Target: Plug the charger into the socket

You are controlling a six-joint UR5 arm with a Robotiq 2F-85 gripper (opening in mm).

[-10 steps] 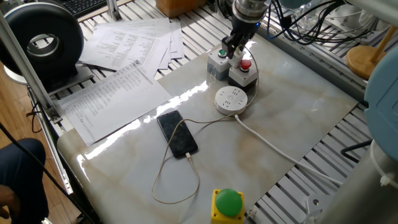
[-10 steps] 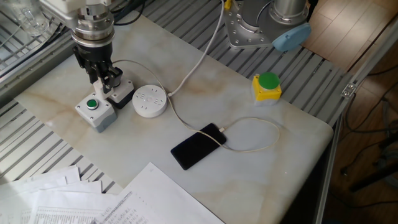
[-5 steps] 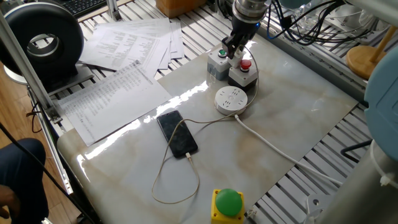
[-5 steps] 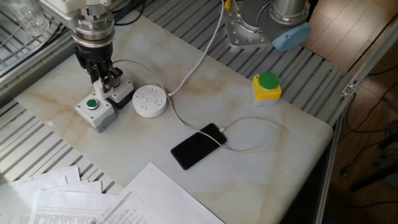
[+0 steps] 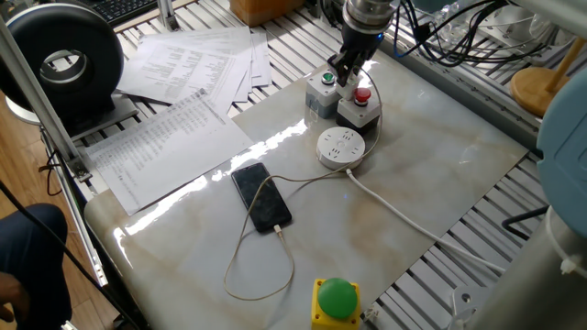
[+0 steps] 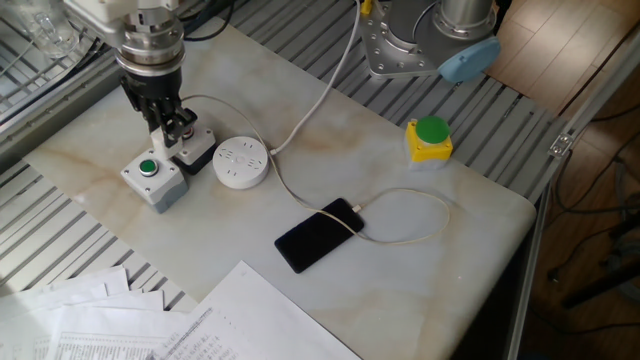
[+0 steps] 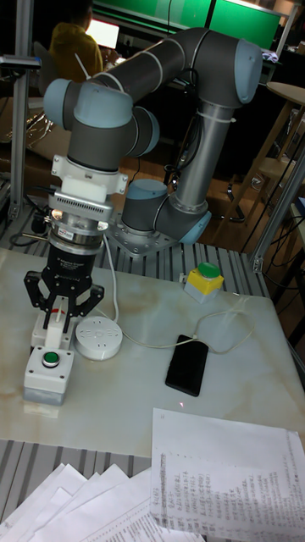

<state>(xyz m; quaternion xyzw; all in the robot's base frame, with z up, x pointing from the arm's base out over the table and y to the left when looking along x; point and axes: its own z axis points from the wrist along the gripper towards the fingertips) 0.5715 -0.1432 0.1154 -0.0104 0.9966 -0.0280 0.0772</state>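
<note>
Gripper point(image 6: 165, 128) clenched on the charger point(image 6: 160, 131); print on the papers point(image 5: 174, 124) unreadable.

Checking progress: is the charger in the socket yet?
Not yet. The socket shows bare slots; the gripper holds the charger above the button boxes beside it.

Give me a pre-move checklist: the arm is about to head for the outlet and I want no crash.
1. Charger held: ok, a white block sits between the fingers of the gripper.
2. Gripper above the socket: not ok, it hangs over the red button box beside it.
3. Socket slots free: ok, nothing is plugged in.
4. Cable slack: ok, it lies in a loose loop by the smartphone.
5. Prongs lined up with the slots: cannot tell.
</note>
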